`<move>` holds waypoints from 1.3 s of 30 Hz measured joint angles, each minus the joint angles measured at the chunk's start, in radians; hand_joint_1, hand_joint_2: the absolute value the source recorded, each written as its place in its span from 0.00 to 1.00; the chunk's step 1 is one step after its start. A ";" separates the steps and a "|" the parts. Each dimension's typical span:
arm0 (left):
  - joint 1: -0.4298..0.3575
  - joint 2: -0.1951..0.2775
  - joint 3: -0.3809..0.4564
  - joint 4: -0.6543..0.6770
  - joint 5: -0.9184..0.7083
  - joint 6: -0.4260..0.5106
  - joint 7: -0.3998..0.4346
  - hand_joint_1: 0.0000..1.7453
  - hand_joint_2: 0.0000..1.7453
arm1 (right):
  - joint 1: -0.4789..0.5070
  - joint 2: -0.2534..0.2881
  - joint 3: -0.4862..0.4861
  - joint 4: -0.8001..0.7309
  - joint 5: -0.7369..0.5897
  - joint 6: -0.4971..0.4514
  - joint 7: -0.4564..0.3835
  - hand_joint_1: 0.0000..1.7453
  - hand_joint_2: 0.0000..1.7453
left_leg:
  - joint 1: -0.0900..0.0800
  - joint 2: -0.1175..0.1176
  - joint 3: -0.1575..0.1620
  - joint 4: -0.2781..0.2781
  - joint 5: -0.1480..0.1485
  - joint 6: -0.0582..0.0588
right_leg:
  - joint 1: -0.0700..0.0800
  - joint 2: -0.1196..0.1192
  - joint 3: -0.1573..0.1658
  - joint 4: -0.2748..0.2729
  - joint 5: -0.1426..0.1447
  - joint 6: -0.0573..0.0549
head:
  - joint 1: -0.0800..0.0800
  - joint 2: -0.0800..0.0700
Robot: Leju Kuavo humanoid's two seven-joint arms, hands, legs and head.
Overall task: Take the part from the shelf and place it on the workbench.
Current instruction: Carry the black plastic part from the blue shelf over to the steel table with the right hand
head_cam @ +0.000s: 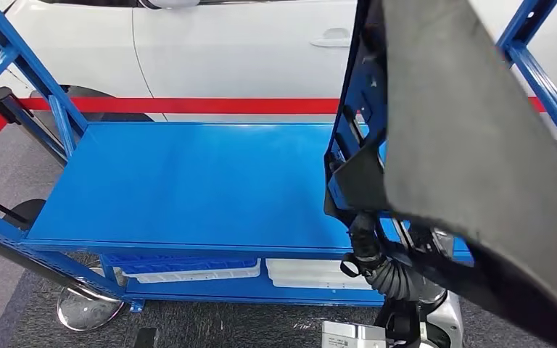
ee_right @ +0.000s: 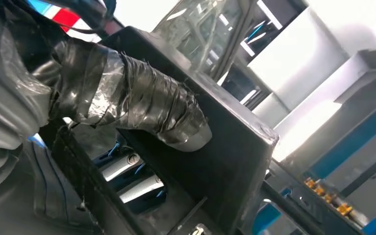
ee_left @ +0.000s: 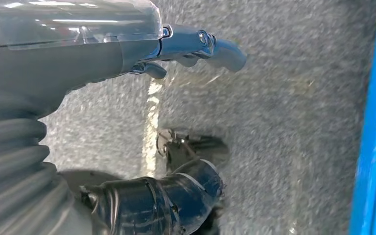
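Head view: right hand (head_cam: 366, 243) grips large black felt-backed part (head_cam: 464, 145).

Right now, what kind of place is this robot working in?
Probably a car factory or assembly workshop: a blue steel shelf rack, a white car behind a red barrier belt, and a large black felt-backed trim part held up.

A blue metal rack (head_cam: 181, 181) stands ahead, its broad top shelf glossy under even light, with blue uprights (head_cam: 544, 80) at both sides. Below the shelf sit white trays (head_cam: 312, 274) and a blue bin (head_cam: 188, 264). Grey carpet (head_cam: 14, 167) covers the floor. Behind the rack runs a red barrier strip (head_cam: 188, 105), and beyond it a white car (head_cam: 225, 51) with a door handle (head_cam: 331, 38).
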 joint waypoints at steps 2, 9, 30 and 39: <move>-0.001 -0.002 -0.001 0.000 -0.015 -0.006 0.014 0.00 1.00 | 0.009 -0.005 0.000 -0.016 0.068 0.001 0.046 1.00 1.00 | 0.001 0.002 -0.037 0.112 -0.080 -0.005 | 0.002 -0.004 -0.009 -0.001 0.009 -0.010 | -0.003 0.000; -0.027 -0.004 -0.019 0.000 -0.088 -0.018 0.064 0.00 1.00 | 0.024 -0.032 0.000 -0.068 0.186 0.003 0.128 1.00 1.00 | -0.016 0.003 0.114 -0.038 -0.046 0.028 | 0.018 -0.007 -0.050 -0.001 0.052 -0.010 | -0.002 0.000; -0.012 0.004 -0.085 0.000 -0.095 0.007 0.063 0.00 1.00 | 0.001 -0.021 0.001 -0.070 -0.011 0.006 0.004 1.00 1.00 | -0.004 0.007 -0.062 -0.022 0.083 0.001 | -0.003 -0.005 0.066 0.001 -0.057 0.008 | 0.000 0.000; -0.010 0.004 -0.071 0.000 0.004 0.004 -0.021 0.00 1.00 | -0.045 -0.014 0.001 -0.004 -0.123 0.007 -0.021 1.00 1.00 | -0.017 0.006 0.049 0.088 -0.013 0.024 | 0.014 -0.008 -0.059 0.005 0.045 -0.008 | -0.005 0.000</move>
